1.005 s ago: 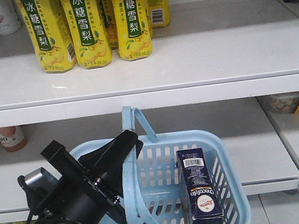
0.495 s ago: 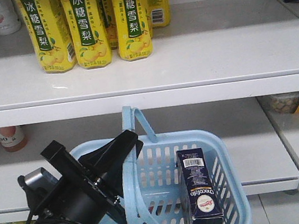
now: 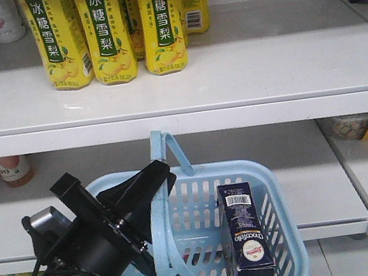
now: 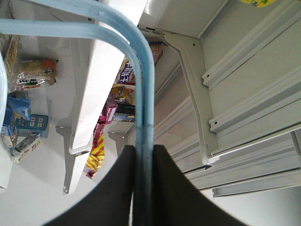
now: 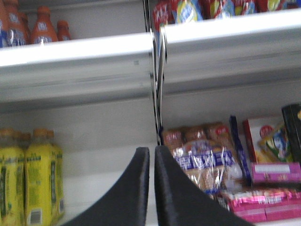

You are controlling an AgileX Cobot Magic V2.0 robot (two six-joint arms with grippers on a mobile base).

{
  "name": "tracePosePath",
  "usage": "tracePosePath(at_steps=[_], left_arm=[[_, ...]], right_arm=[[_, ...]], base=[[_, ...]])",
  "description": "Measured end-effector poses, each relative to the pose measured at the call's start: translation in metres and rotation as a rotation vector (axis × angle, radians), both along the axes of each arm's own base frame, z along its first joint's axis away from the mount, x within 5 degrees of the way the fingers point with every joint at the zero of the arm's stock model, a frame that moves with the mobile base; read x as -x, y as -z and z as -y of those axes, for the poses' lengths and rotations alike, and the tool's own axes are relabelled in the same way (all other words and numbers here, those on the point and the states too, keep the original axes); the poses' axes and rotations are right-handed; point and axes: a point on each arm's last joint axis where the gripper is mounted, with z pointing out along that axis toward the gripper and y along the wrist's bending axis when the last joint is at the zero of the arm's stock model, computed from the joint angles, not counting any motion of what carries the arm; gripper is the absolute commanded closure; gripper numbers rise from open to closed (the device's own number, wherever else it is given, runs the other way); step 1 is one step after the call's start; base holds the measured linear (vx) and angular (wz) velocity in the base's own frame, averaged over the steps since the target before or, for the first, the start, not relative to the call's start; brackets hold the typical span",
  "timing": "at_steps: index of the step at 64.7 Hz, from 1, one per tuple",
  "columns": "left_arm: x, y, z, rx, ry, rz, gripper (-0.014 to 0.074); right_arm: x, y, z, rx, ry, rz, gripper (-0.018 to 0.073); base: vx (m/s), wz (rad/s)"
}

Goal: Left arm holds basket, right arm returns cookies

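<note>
Fingers (image 4: 109,200) of the left gripper (image 3: 164,174) are clenched on both handles (image 4: 142,80) of the basket (image 3: 258,165). In the left wrist view the two pale blue hoops run side by side into the slot between the black pads, with no gap visible. In the front view the handles rise above the fingertips. The basket body hangs just right of and below them, in front of the lower shelf (image 3: 296,141). The cookies (image 3: 247,234) stand upright inside the basket, in its right half, to the right of the left fingers, barcode patch uppermost. Yellow bottles (image 3: 108,32) stand on the upper shelf (image 3: 263,62), above and well apart from the left fingertips.

The right gripper (image 5: 151,149) appears only in the right wrist view. Its fingers (image 5: 135,190) are closed to a thin slit and grasp nothing. Left of these fingers stand further bottles (image 5: 29,176). Right of them lie wrapped bread packs (image 5: 207,162). A white shelf edge (image 5: 80,59) runs above the tips.
</note>
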Motion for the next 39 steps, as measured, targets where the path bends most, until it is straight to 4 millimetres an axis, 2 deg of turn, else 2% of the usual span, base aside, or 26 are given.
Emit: tracePosePath(at_steps=[10,19,28,39], left_arm=[[0.0,0.0,0.0,0.0,0.0,0.0,0.0599],[0.0,0.0,0.0,0.001,0.0,-0.001,0.0599],[0.0,0.0,0.0,0.0,0.0,0.0,0.0599],[0.0,0.0,0.0,0.0,0.0,0.0,0.0599]], right_arm=[[0.0,-0.036,0.0,0.005,-0.001,0.034,0.0556],[-0.003,-0.066,-0.001,0.007,-0.017,-0.016,0.0516],[-0.007,-0.087,-0.003,0.009,-0.037,-0.106,0.041],[-0.011,-0.104,-0.005,0.011,-0.056,-0.195,0.0195]], base=[[0.0,0.0],[0.0,0.0],[0.0,0.0],[0.0,0.0]])
